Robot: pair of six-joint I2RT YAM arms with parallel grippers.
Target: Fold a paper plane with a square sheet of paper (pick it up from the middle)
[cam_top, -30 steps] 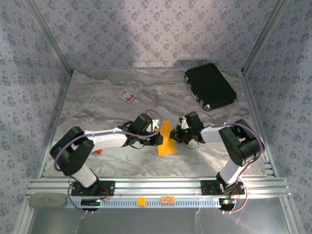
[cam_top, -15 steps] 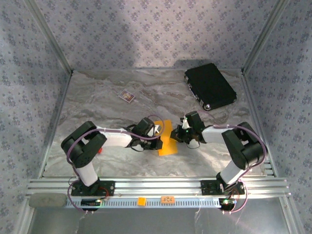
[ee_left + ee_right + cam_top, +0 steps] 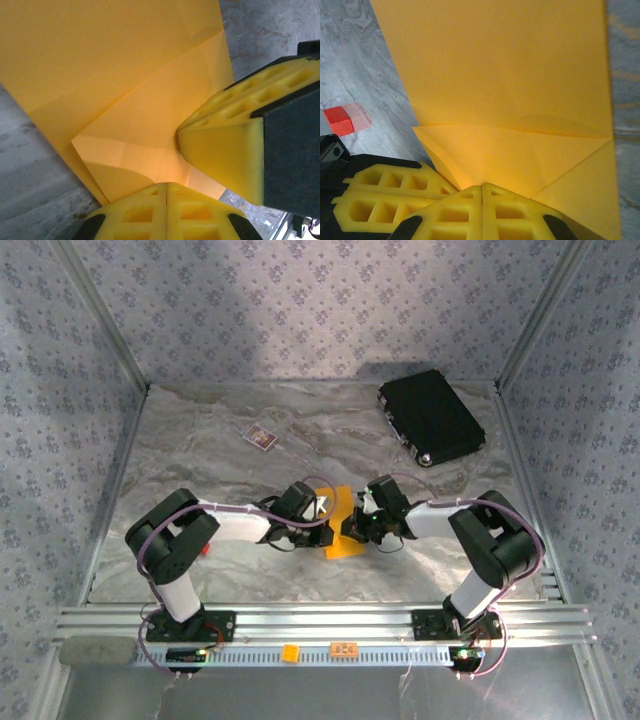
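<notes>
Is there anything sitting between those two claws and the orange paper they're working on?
Nothing visible. Both the left gripper and the right gripper, jaws shut, are right at the folded square sheet of paper, nothing between.

Your square sheet of paper (image 3: 343,505) is plain orange-yellow, and the table (image 3: 220,450) is marbled grey and white. The case (image 3: 430,417) at the far right is black, and the small block (image 3: 339,121) is red. The left gripper (image 3: 166,186) and right gripper (image 3: 481,187) are yellow backed with black, and the walls (image 3: 300,310) carry a lilac-grey floral print.
</notes>
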